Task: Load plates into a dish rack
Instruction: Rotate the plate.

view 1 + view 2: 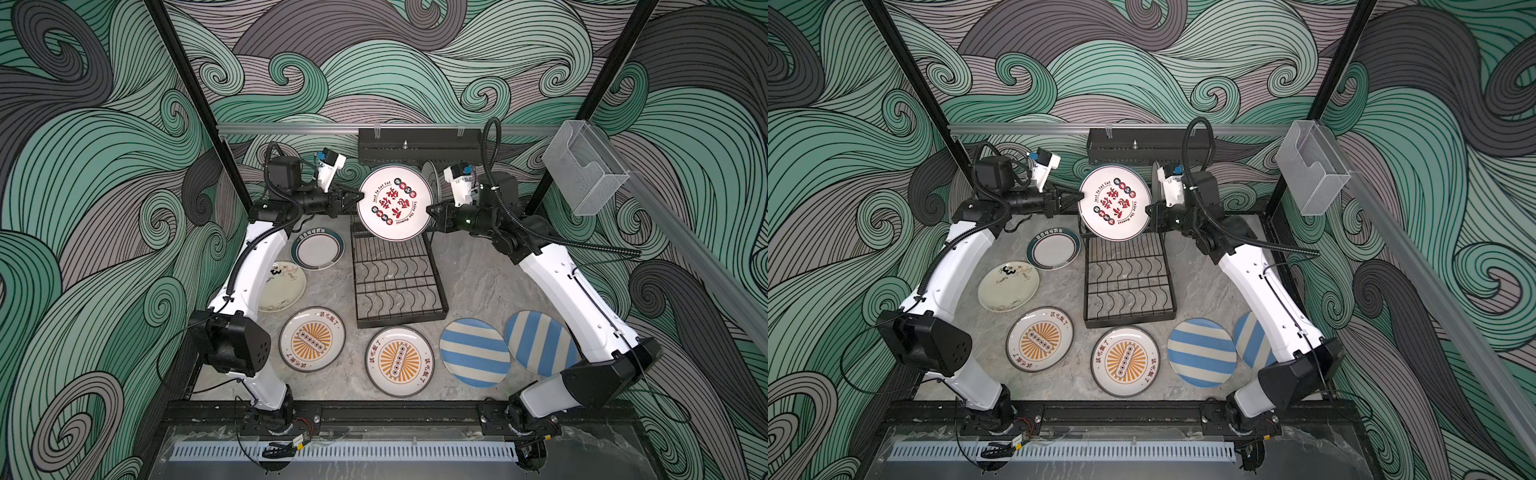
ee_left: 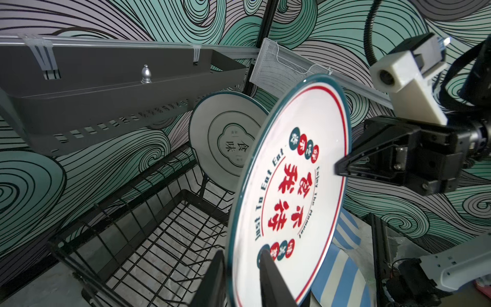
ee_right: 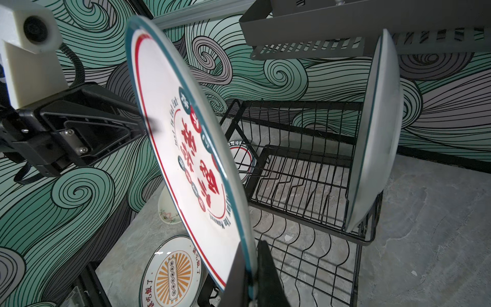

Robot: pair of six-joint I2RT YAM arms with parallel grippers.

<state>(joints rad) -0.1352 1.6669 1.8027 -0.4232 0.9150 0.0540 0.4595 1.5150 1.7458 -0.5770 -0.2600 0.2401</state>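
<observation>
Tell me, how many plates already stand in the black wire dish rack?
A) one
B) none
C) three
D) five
A: only the white plate with the green emblem stands on edge in the dish rack; the red-lettered plate is held in the air above it, not yet slotted.

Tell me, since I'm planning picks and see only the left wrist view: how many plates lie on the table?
Observer: Six: teal-rimmed plate, cream plate, two sunburst plates, two striped plates.
Operator: Is the racked plate seated?
Observer: Yes; the right wrist view shows its lower rim down among the rack's upper wires.
Operator: Does the right gripper pinch both faces of the held plate?
Observer: Yes; there its fingers straddle the rim, one on each face.
</observation>
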